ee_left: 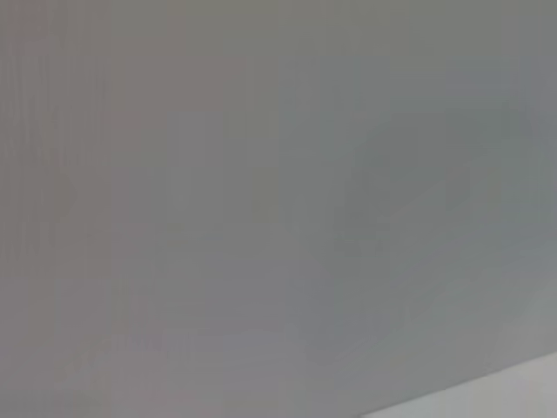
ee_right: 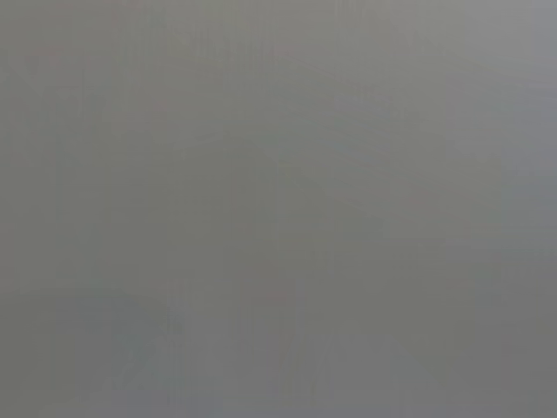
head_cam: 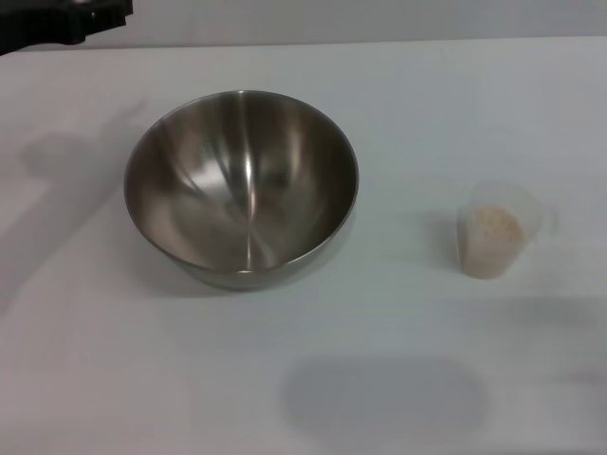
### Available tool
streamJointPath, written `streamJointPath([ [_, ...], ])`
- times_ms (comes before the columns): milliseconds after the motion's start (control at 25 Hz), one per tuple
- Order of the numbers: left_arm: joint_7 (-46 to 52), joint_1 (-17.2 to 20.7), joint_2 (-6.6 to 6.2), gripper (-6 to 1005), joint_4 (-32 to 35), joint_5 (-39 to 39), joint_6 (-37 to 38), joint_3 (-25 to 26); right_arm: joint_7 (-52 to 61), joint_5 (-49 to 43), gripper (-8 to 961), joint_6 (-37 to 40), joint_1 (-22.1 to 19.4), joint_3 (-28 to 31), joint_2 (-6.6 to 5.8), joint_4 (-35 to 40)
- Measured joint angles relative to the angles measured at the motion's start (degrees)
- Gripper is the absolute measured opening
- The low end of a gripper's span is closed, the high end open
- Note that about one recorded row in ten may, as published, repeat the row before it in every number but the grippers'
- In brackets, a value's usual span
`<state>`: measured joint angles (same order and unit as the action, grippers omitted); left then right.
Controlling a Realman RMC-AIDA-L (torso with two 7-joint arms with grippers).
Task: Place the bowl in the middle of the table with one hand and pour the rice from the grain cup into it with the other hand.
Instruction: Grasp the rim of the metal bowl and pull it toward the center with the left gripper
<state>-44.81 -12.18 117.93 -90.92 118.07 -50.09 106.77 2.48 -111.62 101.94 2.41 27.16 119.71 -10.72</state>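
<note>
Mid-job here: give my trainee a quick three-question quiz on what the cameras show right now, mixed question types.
1. True or false: the bowl already holds rice.
2. Multiple choice: the cup stands (A) inside the bowl, (B) on the table to the bowl's right, apart from it, (C) tipped over by the near edge.
3. Fill in: the only arm part in the head view is a dark piece at the far ____ corner.

Key
1. False: the bowl is empty; the rice is in the cup.
2. B.
3. Left; no end effector fingers show in any view.
</note>
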Motion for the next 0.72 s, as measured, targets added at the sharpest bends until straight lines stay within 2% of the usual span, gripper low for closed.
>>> streamJointPath([
  [200,-0.57,-0.68,-0.05,817,0.21,1.48,-3.97,0.79,0.06,0.00,840,0.08,-0.17,0.00,-0.04,0.00],
  [240,0.60,-2.10,0.01,817,0.82,2.41,-7.89,2.26,0.06,0.00,840,0.19,-0.19,0.00,-0.04,0.00],
  [360,1.73,-3.24,0.08,817,1.63,2.59,-10.02,3.33,0.06,0.00,840,0.20,-0.10,0.00,-0.05,0.00],
  [440,2.39,-5.35,-0.09,817,3.58,3.03,-13.20,4.66,0.06,0.00,840,0.16,-0.07,0.00,-0.05,0.00],
  [560,2.06,-5.96,0.01,818,3.99,5.17,-14.29,4.72,0.05,0.00,839,0.09,-0.06,0.00,-0.05,-0.03],
  [600,1.71,-6.00,0.19,818,3.94,7.93,-13.98,3.92,0.05,-0.01,839,0.07,-0.05,0.00,-0.05,-0.04],
  [720,1.22,-5.96,0.32,815,4.01,9.78,-12.81,2.39,0.05,-0.01,839,0.03,-0.04,0.00,-0.04,-0.01],
])
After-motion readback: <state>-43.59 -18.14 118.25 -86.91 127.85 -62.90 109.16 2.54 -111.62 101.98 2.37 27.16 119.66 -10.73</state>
